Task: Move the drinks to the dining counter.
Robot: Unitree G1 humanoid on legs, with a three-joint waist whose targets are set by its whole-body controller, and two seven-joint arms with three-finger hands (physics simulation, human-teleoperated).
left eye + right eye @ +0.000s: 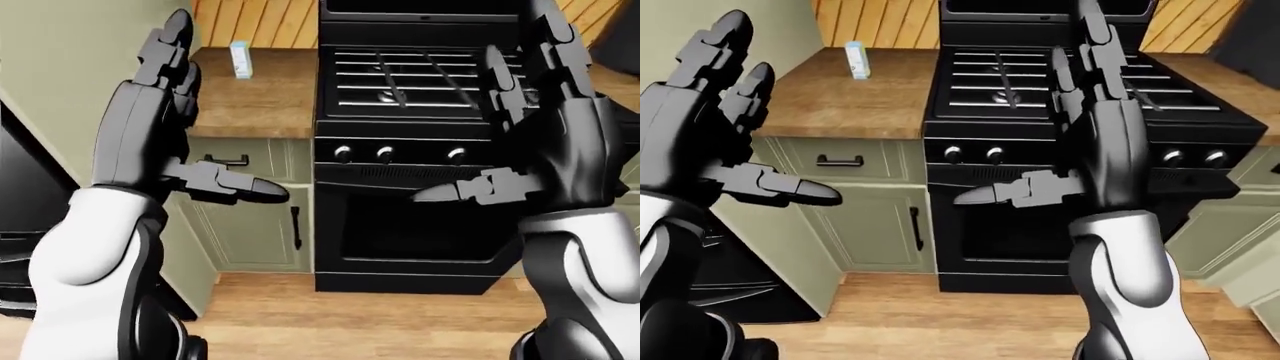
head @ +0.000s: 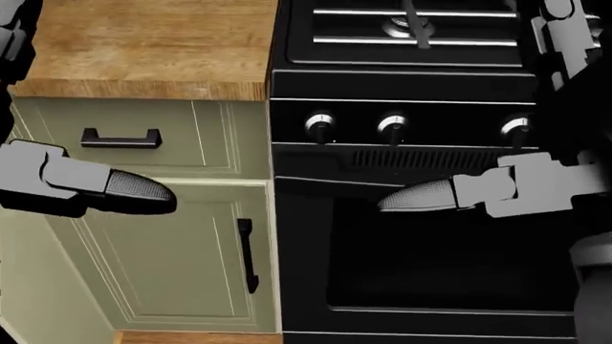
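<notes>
A small white and blue drink carton (image 1: 856,60) stands upright on the wooden counter (image 1: 840,105), near the wall at the top left of the right-eye view; it shows too in the left-eye view as a carton (image 1: 240,59). Both hands are raised with fingers spread and hold nothing. My left hand (image 1: 165,112) is up at the left, open, its thumb pointing right. My right hand (image 1: 1080,112) is up before the stove, open, its thumb pointing left. Neither hand is near the carton.
A black stove (image 1: 420,90) with grates, knobs (image 2: 393,127) and an oven door fills the right. Green cabinets with a drawer handle (image 2: 120,137) and a door handle (image 2: 247,254) sit under the counter. A dark appliance (image 1: 25,225) stands at the far left. Wooden floor (image 1: 940,322) lies below.
</notes>
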